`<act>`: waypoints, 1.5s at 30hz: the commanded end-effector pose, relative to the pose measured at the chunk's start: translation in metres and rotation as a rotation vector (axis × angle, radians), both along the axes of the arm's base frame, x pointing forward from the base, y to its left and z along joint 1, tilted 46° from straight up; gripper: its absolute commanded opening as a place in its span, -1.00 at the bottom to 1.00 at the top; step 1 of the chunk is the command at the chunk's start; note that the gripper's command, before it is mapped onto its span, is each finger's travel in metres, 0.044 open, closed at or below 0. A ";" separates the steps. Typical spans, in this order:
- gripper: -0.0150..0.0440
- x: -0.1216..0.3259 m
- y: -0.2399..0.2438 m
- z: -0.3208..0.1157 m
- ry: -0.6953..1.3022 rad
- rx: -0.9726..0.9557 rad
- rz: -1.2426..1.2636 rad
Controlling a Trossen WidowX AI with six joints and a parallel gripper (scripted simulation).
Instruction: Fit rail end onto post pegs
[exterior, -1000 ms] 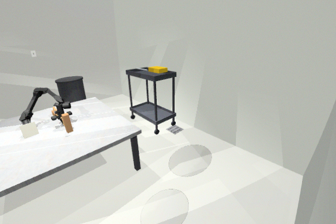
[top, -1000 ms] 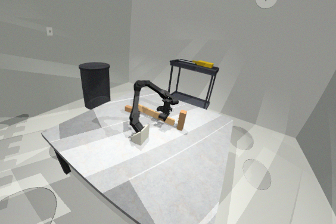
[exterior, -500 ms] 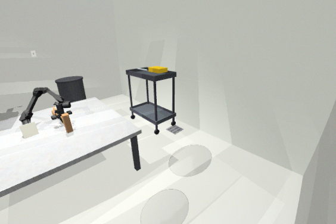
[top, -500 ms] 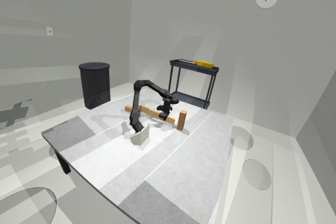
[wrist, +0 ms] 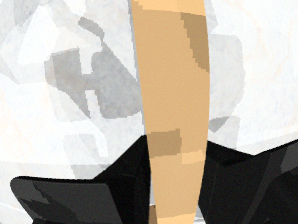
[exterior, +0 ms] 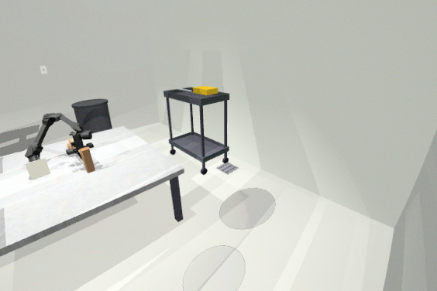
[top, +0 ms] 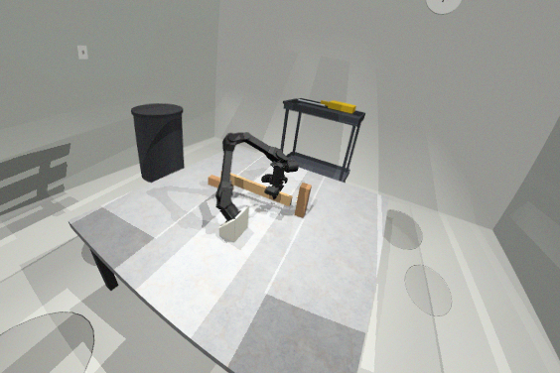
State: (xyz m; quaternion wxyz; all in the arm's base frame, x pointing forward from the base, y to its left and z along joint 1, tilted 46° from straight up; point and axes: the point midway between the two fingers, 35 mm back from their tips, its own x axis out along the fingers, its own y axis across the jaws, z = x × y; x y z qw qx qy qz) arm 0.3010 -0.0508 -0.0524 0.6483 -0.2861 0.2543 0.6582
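The long wooden rail [top: 248, 185] [wrist: 172, 75] runs from the low footboard block [top: 213, 181] toward the upright wooden post [top: 303, 200] [exterior: 89, 160]. My gripper [top: 273, 192] [wrist: 162, 139] is shut on the rail, nearer its post end, with a finger on each side in the wrist view. A narrow gap shows between the rail's near end and the post in the top view. The pegs and the holes cannot be made out. The arm hides part of the rail's far stretch, and I cannot tell how the far end sits in the bracket or whether the rail is level.
A cream angled panel [top: 234, 227] [exterior: 38, 169] stands on the table [top: 318, 260] [exterior: 116, 179] by the arm's base. Beyond the table are a dark bin [top: 159, 143] [exterior: 93, 115] and a cart [top: 323, 112] [exterior: 197, 96] with a yellow box [top: 343, 106] [exterior: 205, 90] on top.
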 end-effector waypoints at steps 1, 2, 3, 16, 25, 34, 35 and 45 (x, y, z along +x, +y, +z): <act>-0.49 0.002 -0.004 0.004 -0.009 0.003 -0.010; -0.49 0.002 -0.005 0.004 -0.009 0.003 -0.010; -0.49 0.002 -0.005 0.004 -0.009 0.003 -0.010; -0.49 0.002 -0.010 0.009 -0.008 0.003 -0.010; -0.49 0.001 -0.013 0.012 -0.008 0.003 -0.010; -0.49 0.001 -0.016 0.015 -0.008 0.003 -0.010; -0.49 0.001 -0.016 0.015 -0.008 0.003 -0.010; -0.49 0.001 -0.014 0.013 -0.008 0.003 -0.010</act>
